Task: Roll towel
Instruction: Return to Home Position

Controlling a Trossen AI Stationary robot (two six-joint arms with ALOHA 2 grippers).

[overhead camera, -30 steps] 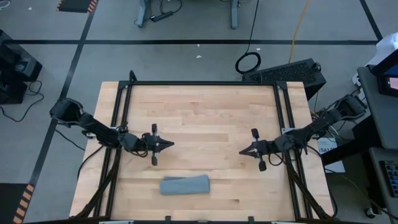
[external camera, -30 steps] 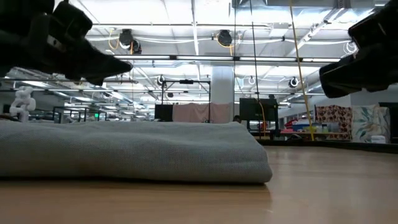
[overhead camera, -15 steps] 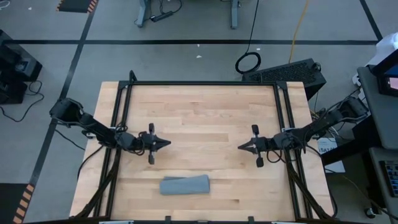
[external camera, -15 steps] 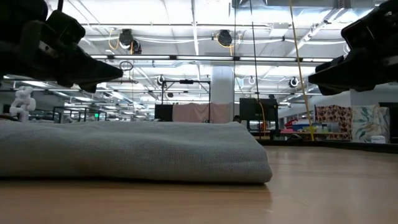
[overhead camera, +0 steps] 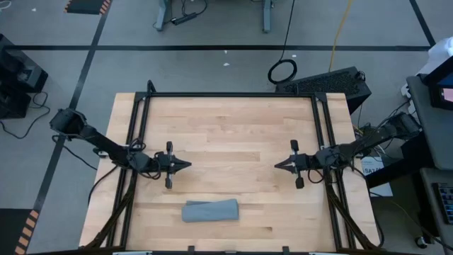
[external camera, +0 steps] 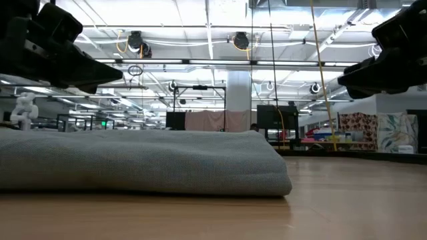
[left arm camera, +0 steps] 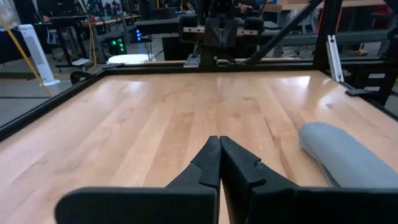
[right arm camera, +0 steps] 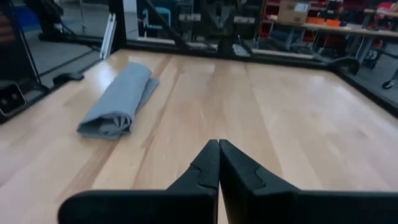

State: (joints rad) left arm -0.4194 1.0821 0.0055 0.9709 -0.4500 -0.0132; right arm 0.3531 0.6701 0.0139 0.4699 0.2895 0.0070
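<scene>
Facing right wrist camera: towel [right arm camera: 121, 93] roll-end.

Grey towel, rolled up, near the front edge of the bench

The towel [overhead camera: 211, 210] is a plain grey soft cloth wound into a short, somewhat flattened roll. It lies flat on the wooden bench [overhead camera: 226, 127], close to the near edge and about midway between left and right. Its long axis runs left to right. At bench height the towel [external camera: 133, 160] reads as a low, flat-topped bundle with a blunt, rounded right end. In the right wrist view that right end of the towel [right arm camera: 118, 102] shows overlapping layers; in the left wrist view its left end [left arm camera: 345, 155] is out of frame.
</scene>
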